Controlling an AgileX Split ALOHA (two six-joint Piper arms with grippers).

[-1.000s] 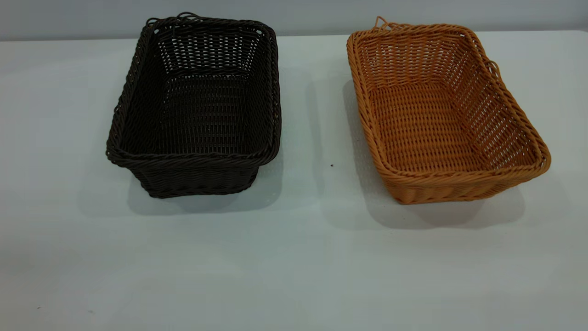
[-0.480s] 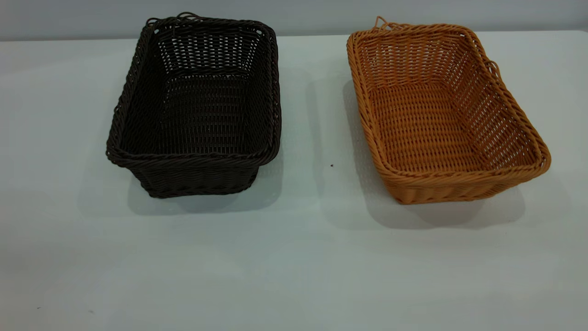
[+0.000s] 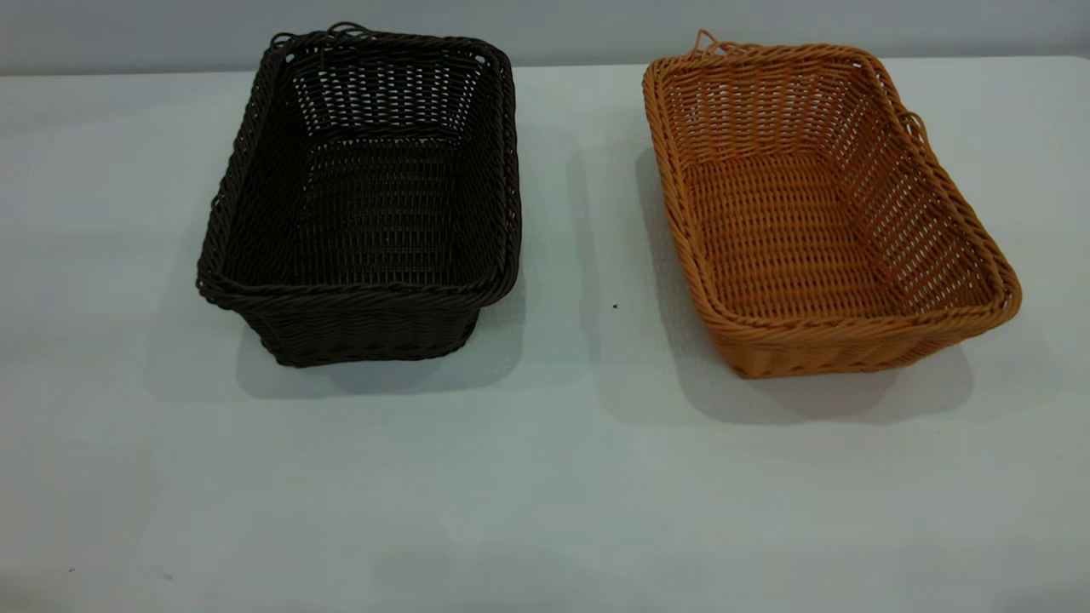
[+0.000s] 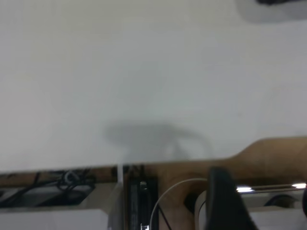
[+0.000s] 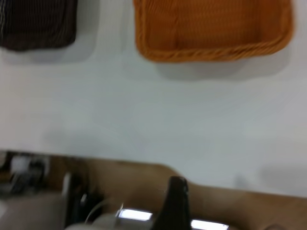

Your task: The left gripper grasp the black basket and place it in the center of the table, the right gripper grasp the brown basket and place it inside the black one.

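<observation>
Pale grey-white counter (image 3: 545,477) fills the exterior view, with a plain wall behind its far edge. On the left half stands the black basket (image 3: 362,196), upright on its base and empty, its long axis running near to far. To its right, well apart across a bare strip that carries one tiny dark speck (image 3: 615,306), stands the brown basket (image 3: 817,204), also upright and empty, turned slightly so its near end swings rightward; loose strands stick up at its far rim.

Compared with the pictures from the last second, neither basket has shifted. Only the faint shadows on the near part of the counter have altered, which suggests the arms are stirring out of frame.

Neither arm appears in the exterior view. The left gripper (image 4: 225,201) shows only as a blurred dark shape past the counter's near edge, and the right gripper (image 5: 175,203) likewise; I cannot tell how far either is open, and neither seems to hold anything.

Judging by this, the task has not begun: the black basket still needs carrying to the centre before the brown one can be nested in it.
</observation>
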